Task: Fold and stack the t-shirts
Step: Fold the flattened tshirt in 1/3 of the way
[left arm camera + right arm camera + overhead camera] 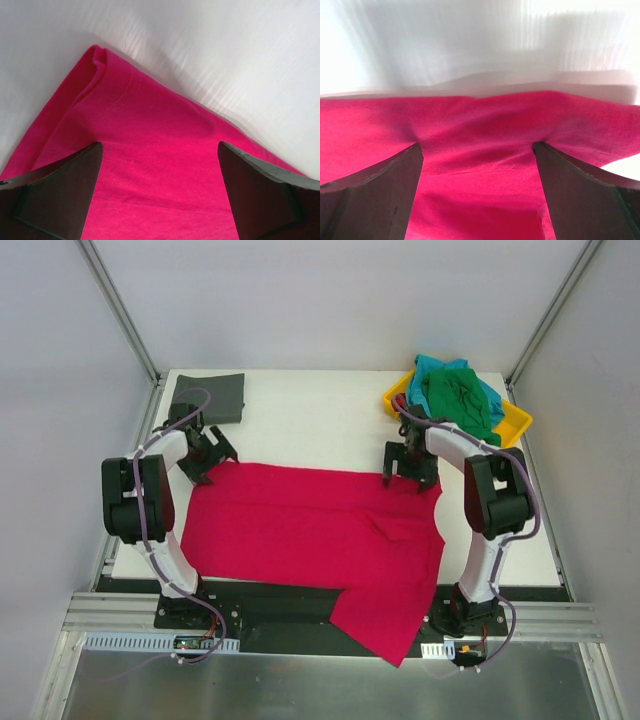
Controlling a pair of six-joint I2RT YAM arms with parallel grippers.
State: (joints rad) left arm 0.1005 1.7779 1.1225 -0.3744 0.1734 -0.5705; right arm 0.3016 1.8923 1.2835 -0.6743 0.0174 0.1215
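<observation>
Two arms stand over a white table (300,410) where the crimson t-shirt (310,530) lies spread wide, one near corner draped off the front edge between the bases. At the far right, a yellow tray (520,422) holds the green t-shirt (462,400) heaped on the teal t-shirt (432,366). A folded dark grey t-shirt (208,397) sits at the far left corner.

The left gripper (205,455) hangs at the crimson cloth's far left corner and the right gripper (410,468) at its far right edge. Both stand with jaws wide and nothing between them.

The step appears to be laying the shirt flat for folding. Done well, that likely means evening out the far edge, drawing the overhanging corner back onto the table, and pinching only a single layer at matching points on each side.

Only the overhead view shows the overhang and the waiting pile. From the left wrist, the crimson t-shirt (165,165) shows a doubled hem with its stitch line. From the right wrist, the crimson t-shirt (480,130) shows puckers running toward each fingertip, creases too fine to read from above.
</observation>
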